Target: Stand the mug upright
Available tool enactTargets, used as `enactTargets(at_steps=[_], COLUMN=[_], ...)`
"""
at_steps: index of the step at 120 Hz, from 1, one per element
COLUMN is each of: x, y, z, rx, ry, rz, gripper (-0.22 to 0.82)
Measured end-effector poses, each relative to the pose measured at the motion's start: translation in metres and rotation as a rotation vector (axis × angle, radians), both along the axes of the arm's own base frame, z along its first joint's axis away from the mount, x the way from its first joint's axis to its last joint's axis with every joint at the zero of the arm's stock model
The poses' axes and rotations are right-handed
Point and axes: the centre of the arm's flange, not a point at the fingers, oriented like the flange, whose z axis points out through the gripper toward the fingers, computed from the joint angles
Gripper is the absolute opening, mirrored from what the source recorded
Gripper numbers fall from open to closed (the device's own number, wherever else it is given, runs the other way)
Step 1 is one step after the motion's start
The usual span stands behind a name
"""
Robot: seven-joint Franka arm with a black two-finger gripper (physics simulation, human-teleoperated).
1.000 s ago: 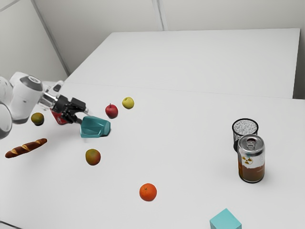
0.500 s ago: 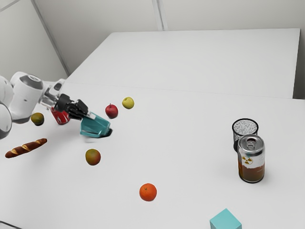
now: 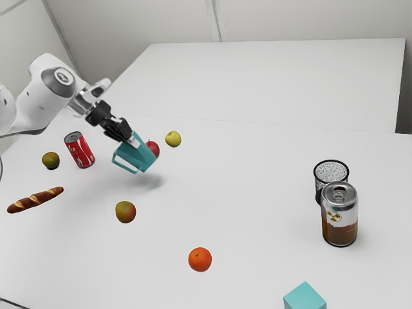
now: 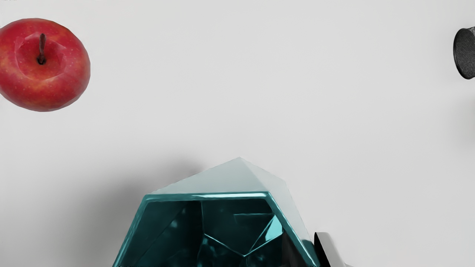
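Note:
The teal mug (image 3: 136, 156) hangs tilted above the table, its shadow on the surface beneath it and its handle toward the exterior view's left. My gripper (image 3: 131, 138) is shut on the mug's wall near the rim. In the wrist view the open mouth of the mug (image 4: 207, 230) faces the camera. There the gripper (image 4: 311, 252) has one finger outside the wall, while a dark shape inside the mouth appears to be the other finger.
A red apple (image 3: 153, 148) is just behind the mug, with a yellow apple (image 3: 173, 138) beyond. Near the arm are a red can (image 3: 80, 150), a green-brown fruit (image 3: 51, 159) and bread (image 3: 35, 199). A mango (image 3: 125, 212) and orange (image 3: 200, 259) lie nearer the camera.
My hand has risen and moved toward the exterior view's right, lifting the mug off the table. The mug has turned from lying on its side to a steeper tilt, uncovering the red can.

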Motion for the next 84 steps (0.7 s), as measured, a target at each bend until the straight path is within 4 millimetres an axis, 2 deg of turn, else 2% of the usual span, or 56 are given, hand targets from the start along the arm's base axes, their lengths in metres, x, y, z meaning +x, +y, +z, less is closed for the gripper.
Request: enactTargets(at_steps=[10,30,44,59,84], x=[0.005,0.013,0.009,0.008,0.011], y=[-0.020,-0.045,-0.065,-0.088,-0.105], z=[0.007,0.014,0.006,0.007,-0.026], rx=[0.127,0.319,0.393,0.476,0.547], ry=[0.014,0.027,0.036,0.027,0.041], rz=[-0.044,-0.069,-0.066,-0.064,-0.035], gripper=[-0.17,-0.17,-0.17,-0.17,-0.17])
